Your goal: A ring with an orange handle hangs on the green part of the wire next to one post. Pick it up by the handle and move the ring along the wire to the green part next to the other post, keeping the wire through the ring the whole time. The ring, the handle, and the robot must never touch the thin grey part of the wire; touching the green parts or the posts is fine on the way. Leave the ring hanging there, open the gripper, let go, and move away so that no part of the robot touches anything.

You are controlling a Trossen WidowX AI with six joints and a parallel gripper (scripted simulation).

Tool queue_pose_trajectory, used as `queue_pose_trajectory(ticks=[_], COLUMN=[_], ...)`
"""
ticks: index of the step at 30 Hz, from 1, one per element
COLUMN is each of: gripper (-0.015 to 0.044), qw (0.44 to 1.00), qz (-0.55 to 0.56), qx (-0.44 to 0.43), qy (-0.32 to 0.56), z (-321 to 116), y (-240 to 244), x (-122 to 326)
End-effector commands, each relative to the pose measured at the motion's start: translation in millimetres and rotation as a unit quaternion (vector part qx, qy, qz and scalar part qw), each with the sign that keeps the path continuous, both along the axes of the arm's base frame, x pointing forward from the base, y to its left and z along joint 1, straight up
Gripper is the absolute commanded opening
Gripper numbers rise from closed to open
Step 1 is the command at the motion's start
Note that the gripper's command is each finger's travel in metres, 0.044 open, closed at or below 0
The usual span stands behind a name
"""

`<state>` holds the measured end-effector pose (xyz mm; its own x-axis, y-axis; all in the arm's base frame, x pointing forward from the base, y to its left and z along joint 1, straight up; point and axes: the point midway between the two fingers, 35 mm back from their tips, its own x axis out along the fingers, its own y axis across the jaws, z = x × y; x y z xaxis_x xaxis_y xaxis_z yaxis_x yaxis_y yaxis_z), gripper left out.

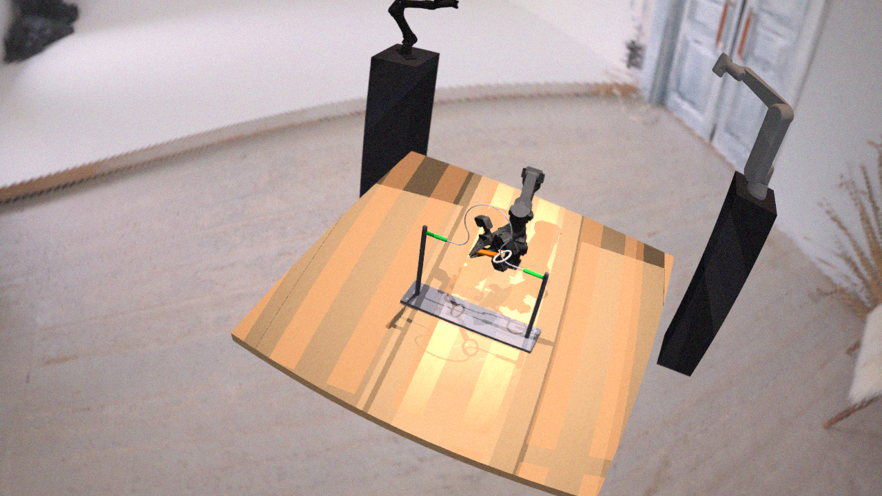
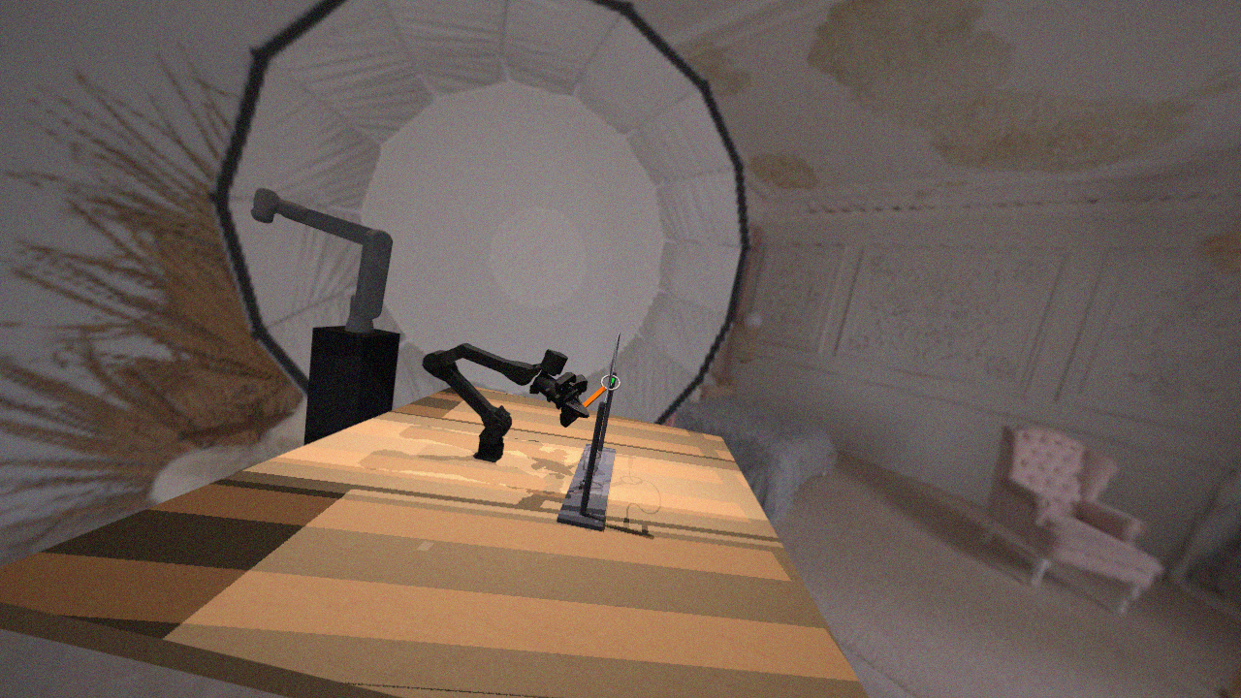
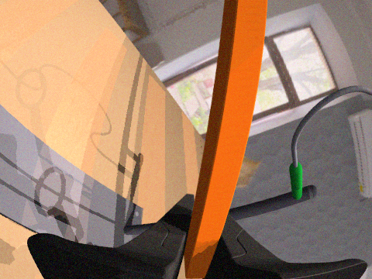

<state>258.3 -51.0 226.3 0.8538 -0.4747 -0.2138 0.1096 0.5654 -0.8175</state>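
While the wrist view cuts off the ring (image 1: 495,257) (image 2: 603,387) beyond its orange handle (image 1: 487,252) (image 2: 595,396) (image 3: 234,128), the gripper (image 1: 475,253) (image 2: 583,411) (image 3: 198,201) has its fingers nearly together, pinching that squared bar; from above, the white loop is near the right-hand green sleeve (image 1: 533,273), over grey wire (image 1: 466,235) (image 3: 306,118).

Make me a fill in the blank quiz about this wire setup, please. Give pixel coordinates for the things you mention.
The claw (image 1: 475,253) (image 2: 574,411) (image 3: 198,201) is closed on the ____ handle.
The handle ends in a white ____.
The wire's two end sections are coloured ____.
Each end section meets an upright ____ (image 1: 421,262) (image 2: 589,468) (image 3: 267,206).

Missing words: orange; ring; green; post.
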Motion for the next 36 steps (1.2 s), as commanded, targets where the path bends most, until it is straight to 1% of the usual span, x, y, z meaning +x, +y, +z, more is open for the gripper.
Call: queue_pose_trajectory(ticks=[1,11,22,29,36], gripper=[-0.0150,-0.0150,-0.0150,-0.0150,-0.0150], qw=[0.999,0.986,0.957,0.936,0.918], qz=[-0.002,0.001,0.003,0.005,0.006], qx=[0.045,0.168,0.291,0.353,0.396], qy=[0.004,0.007,0.009,0.010,0.011], z=[-12,-37,-54,-60,-61], y=[8,38,74,96,114], x=[0,0,-1,-1,-1])
